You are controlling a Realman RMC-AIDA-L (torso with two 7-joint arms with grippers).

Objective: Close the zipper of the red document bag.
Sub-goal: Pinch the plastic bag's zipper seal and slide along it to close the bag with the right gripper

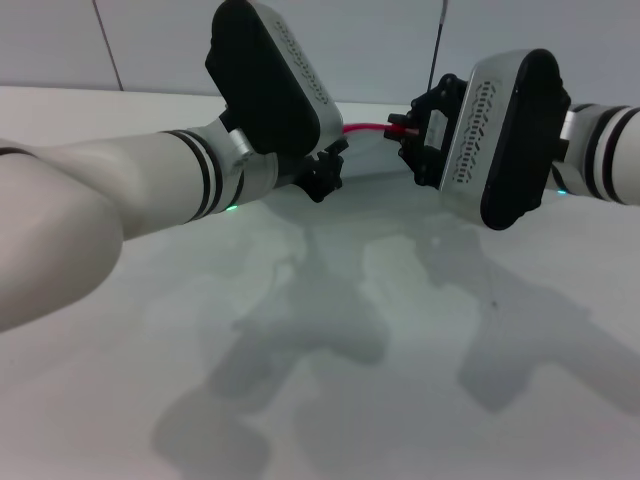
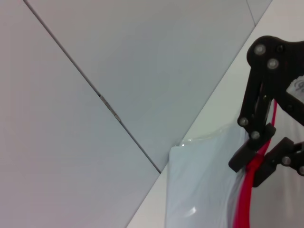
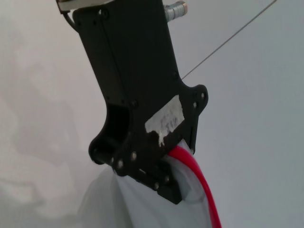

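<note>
The red document bag [image 2: 199, 190] is a translucent pale-blue pouch held up off the white table, also seen in the right wrist view [image 3: 137, 204]. Its zipper [image 1: 366, 128] shows as a short red strip between the two grippers at the far middle; the bag's pale, see-through body shows below it in the head view. My right gripper [image 1: 405, 135] is shut on the zipper [image 2: 244, 199], its black fingers [image 2: 251, 142] clamped across the red strip. My left gripper [image 1: 328, 168] is shut on the bag's red-edged end [image 3: 199, 175].
The white table [image 1: 330, 380] stretches toward me, with arm shadows on it. A grey panelled wall [image 2: 118, 71] stands just behind the table's back edge, close to both grippers.
</note>
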